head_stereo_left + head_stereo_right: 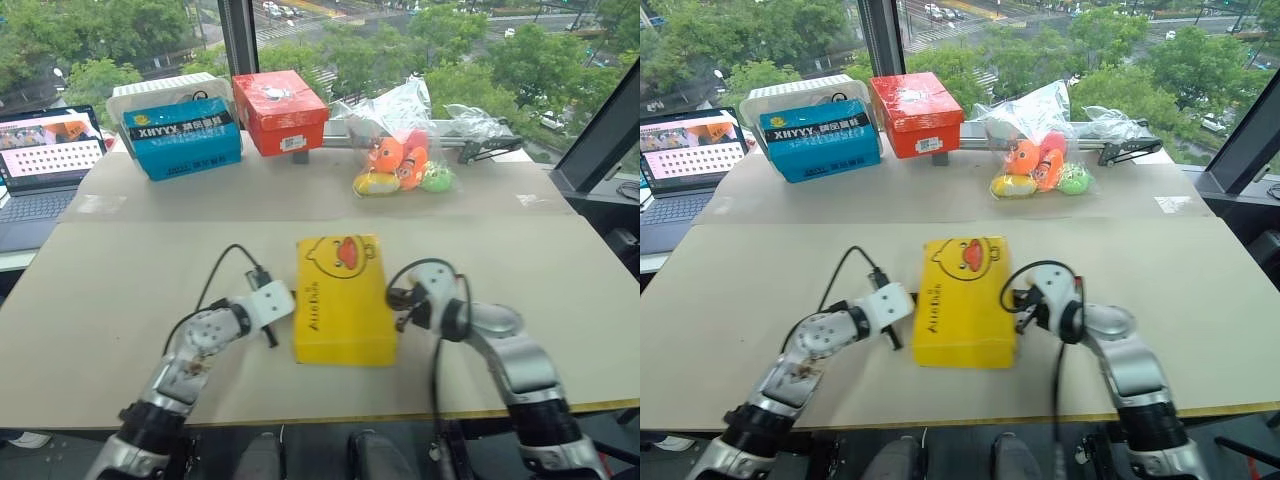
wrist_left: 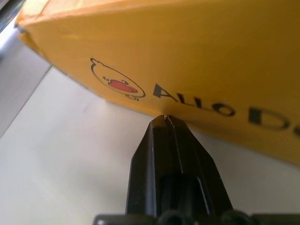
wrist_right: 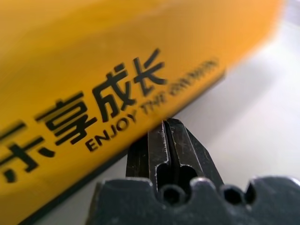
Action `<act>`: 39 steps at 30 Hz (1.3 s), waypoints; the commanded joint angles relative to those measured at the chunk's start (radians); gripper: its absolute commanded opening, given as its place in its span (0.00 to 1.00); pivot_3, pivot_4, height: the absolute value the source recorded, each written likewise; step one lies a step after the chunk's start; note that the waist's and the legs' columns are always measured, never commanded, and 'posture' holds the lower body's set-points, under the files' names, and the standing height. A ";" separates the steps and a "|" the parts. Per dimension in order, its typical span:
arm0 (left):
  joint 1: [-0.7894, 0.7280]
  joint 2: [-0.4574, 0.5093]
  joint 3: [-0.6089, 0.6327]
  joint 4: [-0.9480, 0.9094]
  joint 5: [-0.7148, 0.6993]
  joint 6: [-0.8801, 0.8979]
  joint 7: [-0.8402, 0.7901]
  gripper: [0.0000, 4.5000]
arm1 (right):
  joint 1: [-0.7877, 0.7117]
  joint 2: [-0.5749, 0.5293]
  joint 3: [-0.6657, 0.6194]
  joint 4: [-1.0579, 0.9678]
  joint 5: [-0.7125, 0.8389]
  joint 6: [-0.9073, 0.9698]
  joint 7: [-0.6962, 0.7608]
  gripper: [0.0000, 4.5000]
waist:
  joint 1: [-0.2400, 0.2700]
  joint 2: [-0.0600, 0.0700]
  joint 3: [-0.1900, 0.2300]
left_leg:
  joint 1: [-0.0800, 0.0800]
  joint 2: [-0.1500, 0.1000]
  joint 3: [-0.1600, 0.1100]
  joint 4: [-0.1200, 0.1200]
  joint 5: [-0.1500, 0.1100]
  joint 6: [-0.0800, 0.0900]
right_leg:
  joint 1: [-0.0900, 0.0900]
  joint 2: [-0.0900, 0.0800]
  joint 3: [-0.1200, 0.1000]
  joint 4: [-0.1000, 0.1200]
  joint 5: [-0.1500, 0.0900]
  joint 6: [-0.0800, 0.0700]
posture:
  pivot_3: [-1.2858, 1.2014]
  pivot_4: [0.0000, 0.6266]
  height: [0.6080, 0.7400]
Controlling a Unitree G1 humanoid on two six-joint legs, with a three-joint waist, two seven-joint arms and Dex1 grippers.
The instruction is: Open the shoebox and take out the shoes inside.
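The shoebox (image 1: 345, 300) is still lidded; the clenched left pincer (image 2: 166, 117) and clenched right pincer (image 3: 168, 123) are set against its opposite sides. Prising the lid up is judged the next need.

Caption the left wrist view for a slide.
Shut black left gripper tips meet the lower edge of the closed yellow cardboard shoebox, beside its printed duck logo.

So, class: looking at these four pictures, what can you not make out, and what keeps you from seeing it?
- The shoes: hidden by the closed lid of the shoebox.
- Small print on the red box: too small, head views.
- Laptop: cut off by the picture's edge.
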 commanded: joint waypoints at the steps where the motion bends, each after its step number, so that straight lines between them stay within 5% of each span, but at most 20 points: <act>1: -0.059 -0.023 -0.023 0.032 -0.022 -0.062 -0.017 0.00 | -0.018 -0.060 -0.030 0.015 -0.019 -0.082 -0.005 0.02 | -0.005 0.000 0.000 | 0.001 0.000 0.000 0.000 0.000 0.000 | 0.001 0.001 0.000 0.000 0.000 0.000 | 0.52 0.24 1.00; 12: -0.136 0.201 0.193 0.104 -0.153 -0.099 -0.109 0.00 | 0.048 -0.229 -0.107 0.065 -0.003 -0.104 0.062 0.02 | 0.000 0.000 0.000 | 0.000 0.000 0.000 0.000 0.000 0.000 | 0.000 0.001 0.001 0.000 0.000 0.000 | 0.52 0.24 1.00; 19: -0.135 0.443 0.330 -0.187 -0.602 0.332 -0.487 0.60 | 0.095 -0.397 -0.123 0.066 0.027 -0.123 0.202 0.00 | -0.004 0.000 0.001 | -0.002 0.000 0.000 0.001 0.000 0.000 | -0.001 0.000 0.000 -0.002 0.000 0.001 | 0.52 0.24 1.00; 24: -0.248 0.565 0.363 -0.262 -0.760 0.526 -0.558 0.99 | 0.046 -0.345 -0.052 0.097 0.053 -0.116 0.237 0.00 | -0.013 0.000 0.001 | 0.001 0.001 0.000 0.001 0.000 0.000 | 0.001 0.002 0.000 0.000 -0.001 0.000 | 0.52 0.24 1.00; 30: -0.377 0.612 0.383 -0.363 -0.869 0.590 -0.590 0.99 | -0.040 -0.171 0.022 0.226 0.127 -0.070 0.282 0.00 | -0.025 -0.001 0.002 | -0.001 0.001 0.000 0.001 0.000 0.000 | 0.001 0.002 0.000 -0.001 -0.001 0.001 | 0.52 0.24 1.00; 39: -0.359 0.661 0.423 -0.380 -0.853 0.576 -0.542 0.99 | -0.273 -0.084 -0.034 0.328 0.338 0.103 0.392 0.00 | -0.034 0.000 0.004 | 0.002 0.002 0.000 0.001 0.000 0.001 | 0.000 0.003 0.002 0.002 -0.001 0.000 | 0.52 0.24 1.00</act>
